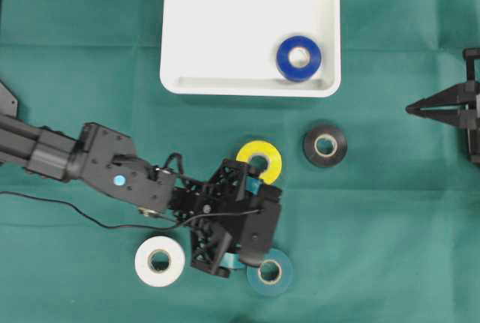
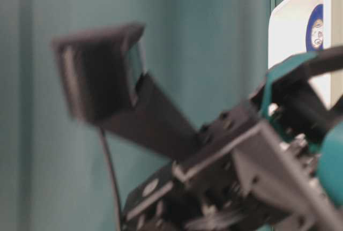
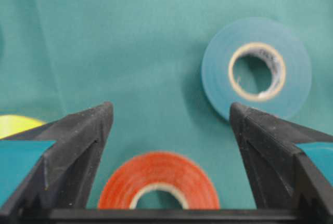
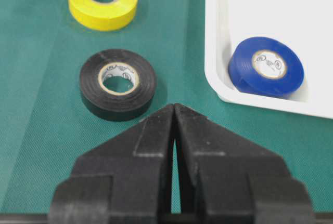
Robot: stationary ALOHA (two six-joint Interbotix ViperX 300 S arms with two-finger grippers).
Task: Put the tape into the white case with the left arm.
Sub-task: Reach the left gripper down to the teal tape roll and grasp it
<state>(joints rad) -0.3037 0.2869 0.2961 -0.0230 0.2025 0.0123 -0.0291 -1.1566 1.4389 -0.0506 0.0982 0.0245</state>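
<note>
Hiding red tape [image 3: 158, 182] (half cut off)

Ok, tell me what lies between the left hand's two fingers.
In the left wrist view, the left hand stands open over an orange tape roll, with bare green cloth between its fingertips.

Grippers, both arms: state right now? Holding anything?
Left gripper: open, empty, poised over the red tape roll.
Right gripper: shut, empty, parked near the black tape roll.
</note>
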